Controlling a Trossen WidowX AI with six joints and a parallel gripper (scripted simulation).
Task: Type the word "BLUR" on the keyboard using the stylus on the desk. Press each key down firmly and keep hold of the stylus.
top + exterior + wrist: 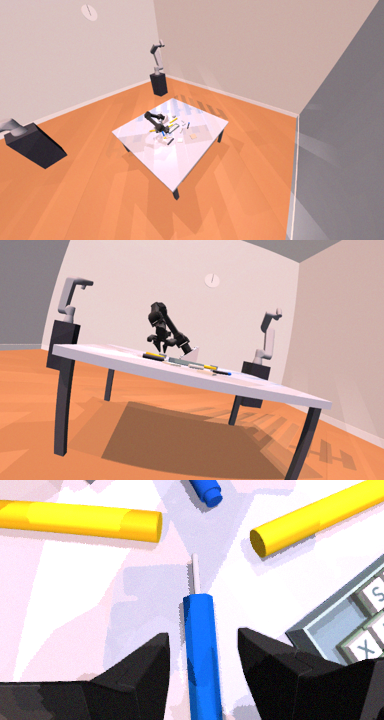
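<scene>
My gripper (202,638) hangs partly open over the desk (75,605), gripping nothing. The blue stylus (201,655) lies on the desk between its fingers, with a gap on either side and its white tip pointing away. The keyboard (325,625) sits just to the right.

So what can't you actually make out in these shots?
- Wrist view: the keyboard is cut off by the right edge; only one corner and a few keys show.
- Wrist view: the blue stylus runs off the bottom edge between the fingers, so its rear end is unseen.
- Top view: the things on the table are too small to tell key letters.
- Exterior view: the keyboard lies edge-on, so its key faces are hidden.
</scene>
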